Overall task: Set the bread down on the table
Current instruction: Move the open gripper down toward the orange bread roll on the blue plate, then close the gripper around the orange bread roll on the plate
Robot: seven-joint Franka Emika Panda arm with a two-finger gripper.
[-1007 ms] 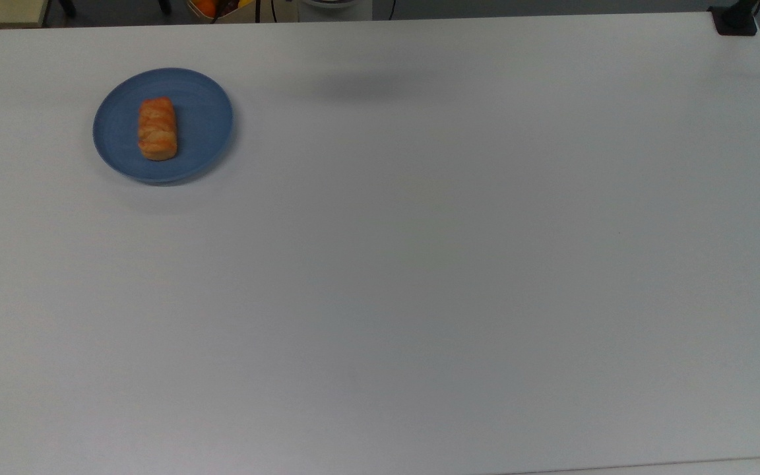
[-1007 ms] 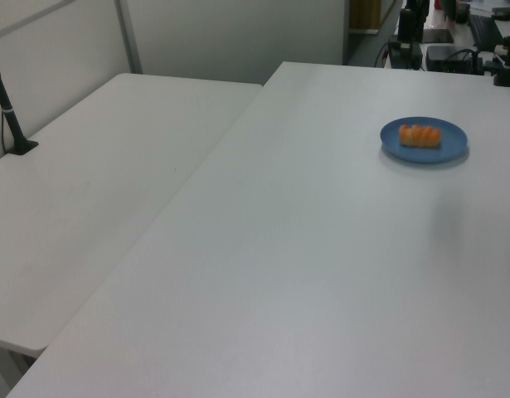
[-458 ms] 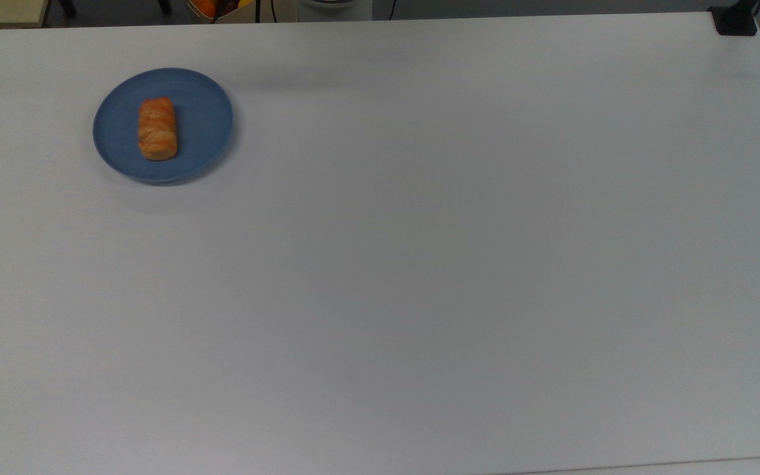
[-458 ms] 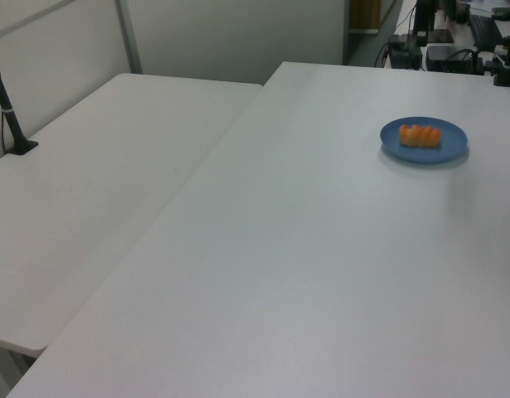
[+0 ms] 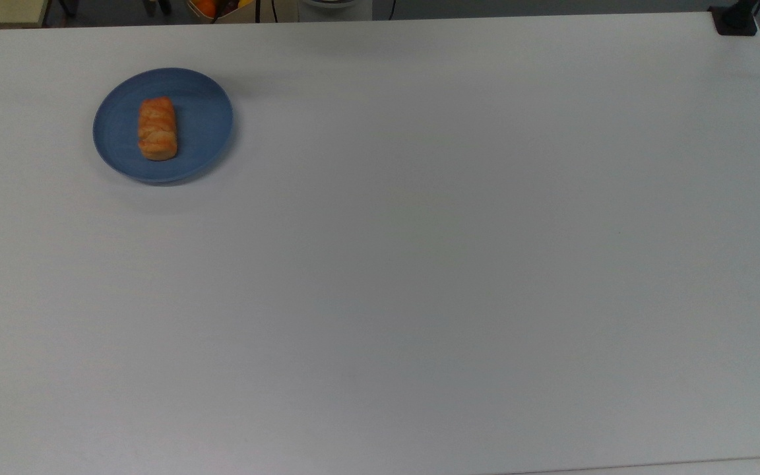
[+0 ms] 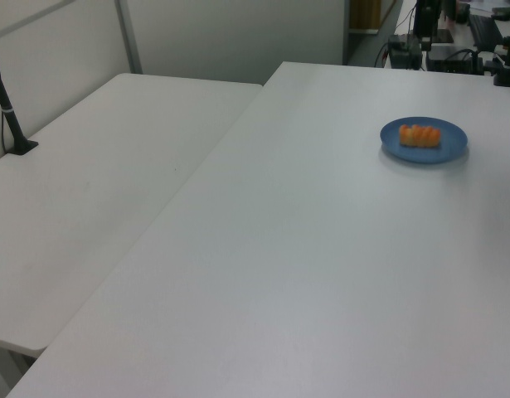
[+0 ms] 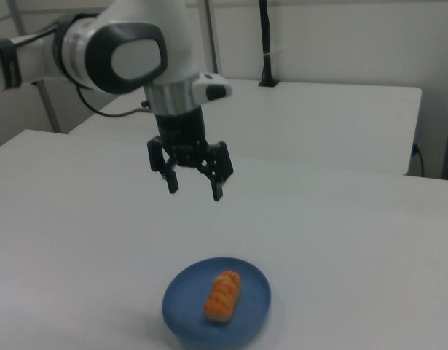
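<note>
Second white table (image 6: 89, 191) butts against the work surface on the left view's left, also seen behind it in the right view (image 7: 333, 124). Pale wall panels (image 6: 238, 37) with a grey metal upright (image 6: 128, 37). Black post (image 6: 10, 116) on a clamp base stands at the second table's far edge. Even, diffuse light.

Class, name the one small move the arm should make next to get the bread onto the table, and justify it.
Probably lower the open end effector toward the bread: it hangs above and behind the blue plate, holding nothing, while the bread lies on that plate, not on the table.
</note>
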